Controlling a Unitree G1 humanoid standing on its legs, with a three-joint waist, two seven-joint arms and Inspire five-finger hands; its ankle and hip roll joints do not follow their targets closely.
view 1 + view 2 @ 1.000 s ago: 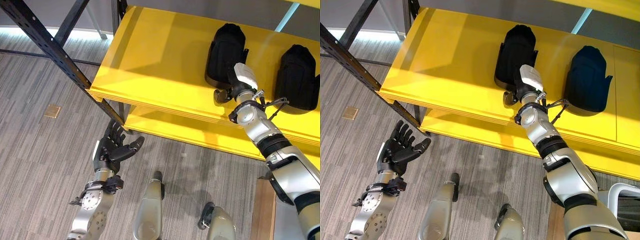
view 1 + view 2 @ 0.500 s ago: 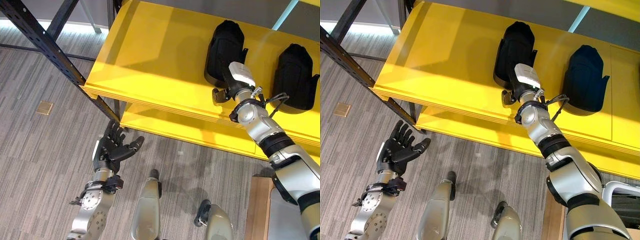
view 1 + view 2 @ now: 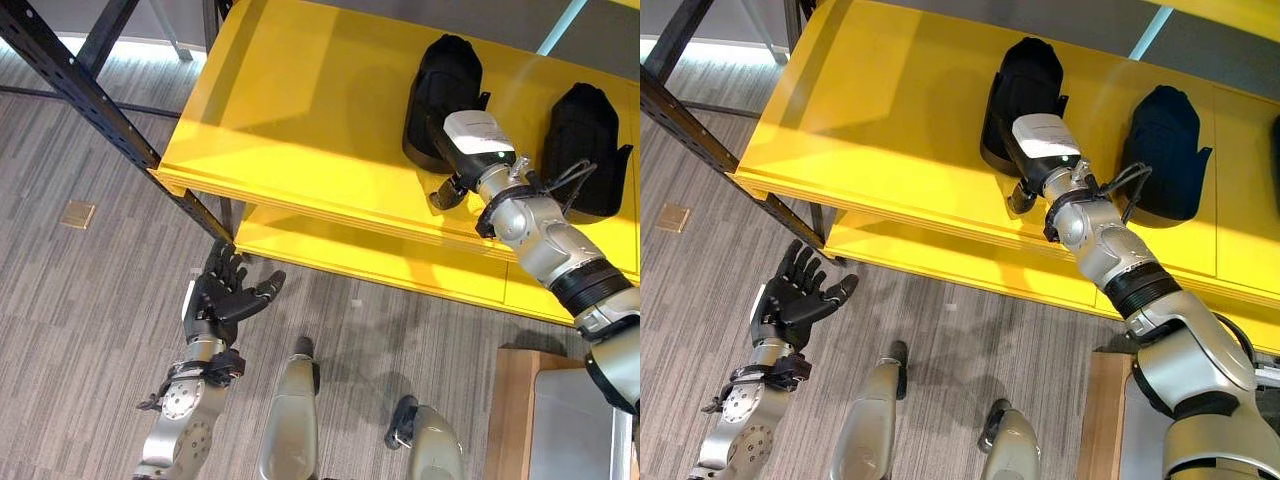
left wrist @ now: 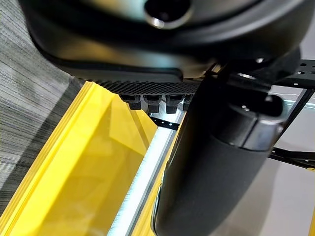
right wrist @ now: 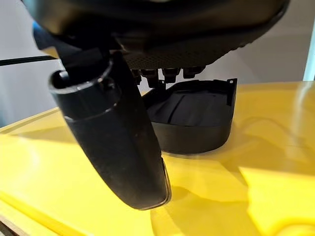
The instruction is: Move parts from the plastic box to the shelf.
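Two black moulded parts lie on the yellow shelf [image 3: 300, 120]: one [image 3: 440, 85] near the middle, the other [image 3: 590, 150] further right. My right hand [image 3: 478, 140] hovers over the near end of the middle part [image 5: 192, 118], fingers straight and open. In the right wrist view that part rests on the shelf just past the fingertips [image 5: 162, 73], with nothing in the hand's grasp. My left hand [image 3: 222, 300] hangs low over the carpet in front of the shelf, open and empty.
A black steel upright [image 3: 90, 90] slants along the shelf's left end. A lower yellow shelf [image 3: 400, 270] lies beneath. At the lower right a pale grey box [image 3: 585, 430] sits on a wooden board [image 3: 510, 410]. A small brass plate [image 3: 77, 214] is set in the carpet.
The camera has shifted. My right wrist has turned, its white back facing up more, and the forearm has swung rightwards. Both parts stay on the shelf; the left hand keeps its place.
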